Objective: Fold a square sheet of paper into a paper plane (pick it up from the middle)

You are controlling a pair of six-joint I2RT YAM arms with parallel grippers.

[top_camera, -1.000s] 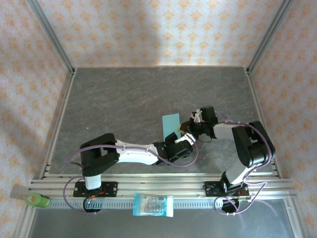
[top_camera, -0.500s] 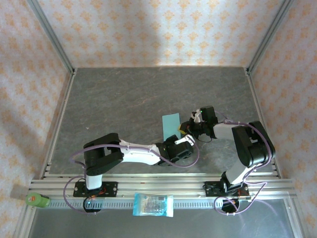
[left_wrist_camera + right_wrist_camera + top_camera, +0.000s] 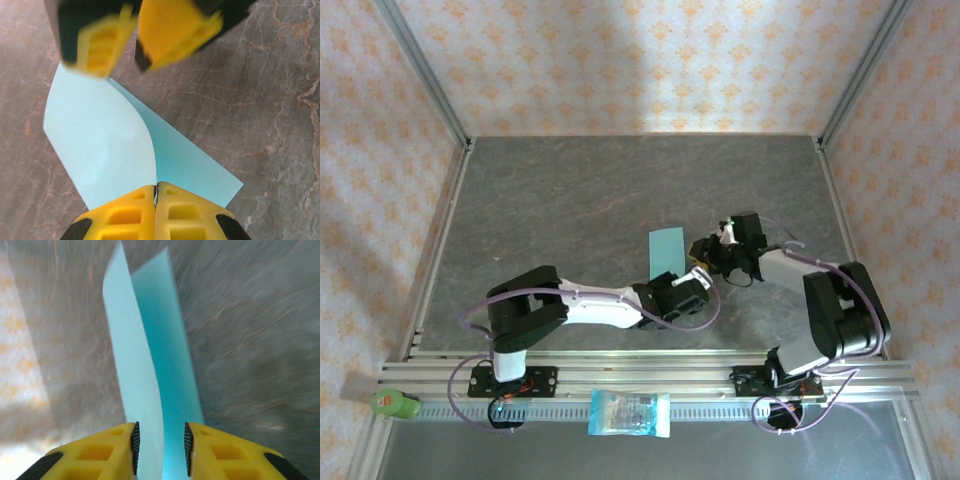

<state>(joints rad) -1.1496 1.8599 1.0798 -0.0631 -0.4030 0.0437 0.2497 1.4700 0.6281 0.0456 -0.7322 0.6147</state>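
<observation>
**Left wrist view, mid-fold: worried about losing that crease**

Seeing the left gripper point(image 3: 156, 189) clamped tight, fingers together, on the near end of the thin, light teal-blue square sheet of paper point(image 3: 100, 142), right where the flap doubles over. Sitting on the grey marbled tabletop point(image 3: 260, 75) near the middle, just ahead of both arms, half folded, with the top flap bowed up rather than pressed flat. Got the right gripper point(image 3: 160, 436) with jaws apart, backing away from the raised flap, far as can be told.

Biggest worry: pulling with only one end pinned. Could let that springy flap pop open and skew the centre crease. Might also drag the whole sheet across the slick table, or crumple it at the pinch. Also easy to snag the flap edge on an open finger while backing out. Would go slow and press the fold flat first.
</observation>
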